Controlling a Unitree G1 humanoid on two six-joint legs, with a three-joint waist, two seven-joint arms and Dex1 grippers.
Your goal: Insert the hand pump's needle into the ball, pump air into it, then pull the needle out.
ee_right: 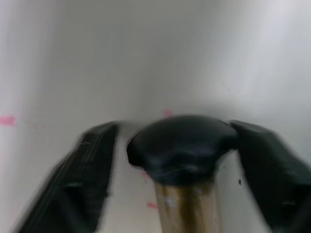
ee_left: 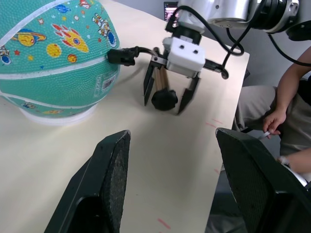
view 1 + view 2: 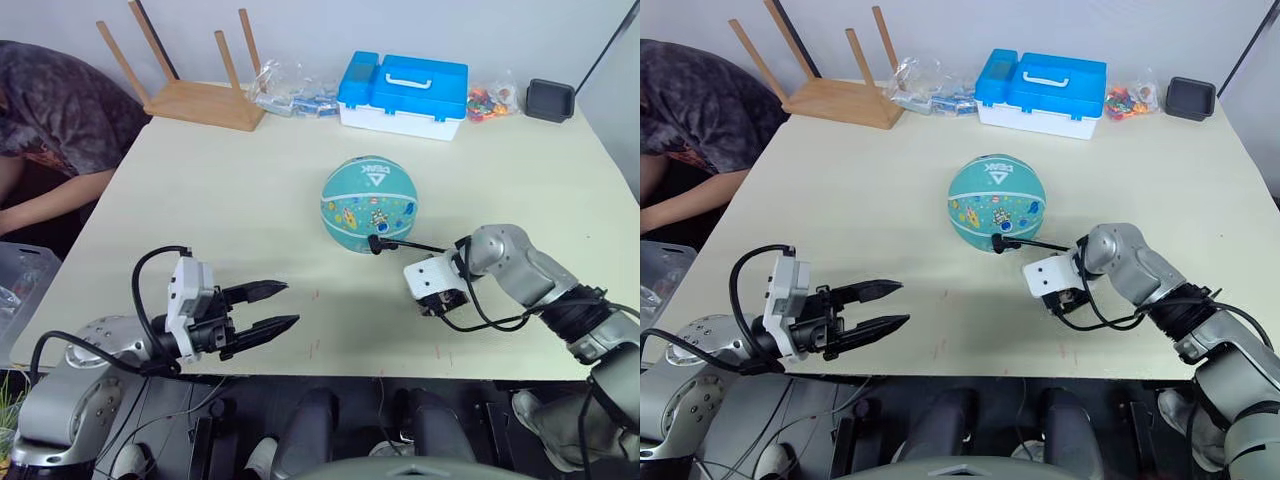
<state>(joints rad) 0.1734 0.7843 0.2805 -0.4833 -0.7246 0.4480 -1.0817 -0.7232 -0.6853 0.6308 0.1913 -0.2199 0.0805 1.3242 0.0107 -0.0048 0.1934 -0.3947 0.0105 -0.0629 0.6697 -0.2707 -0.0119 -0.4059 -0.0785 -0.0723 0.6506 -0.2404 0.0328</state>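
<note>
Left eye view puts the left gripper (image 3: 268,307) nearest, low over the front of the cream table (image 3: 200,210), its arm reaching in from the near left corner with the forearm about level. Its two black fingers (image 3: 262,291) point toward the table's middle and stand spread, with bare tabletop between them; they touch nothing.

Farther in and to the right, the right arm comes from the near right corner, bent at the elbow, its silver forearm angled inward toward the ball. The right gripper (image 2: 168,99) points down at the table. From the left wrist view its fingers (image 2: 148,86) are parted either side of the hand pump (image 2: 162,92), whose bronze-gold cylinder runs between them and ends in a rounded black cap close to the table. The right wrist view shows that cap with a gap on each side, so the fingers bracket the pump rather than press on it.

A thin black hose (image 3: 415,245) runs from the right gripper across to a small black fitting (image 2: 120,56) touching the ball's lower right side; the needle itself cannot be made out.

The ball (image 3: 368,203), teal with cartoon prints, sits near the table's middle on a pale ring.

Beyond it, along the far edge, stand a blue and white box (image 3: 404,94), an upturned wooden stool (image 3: 195,85) and a small black tray (image 3: 550,99). A person (image 3: 55,120) leans in at the far left.
</note>
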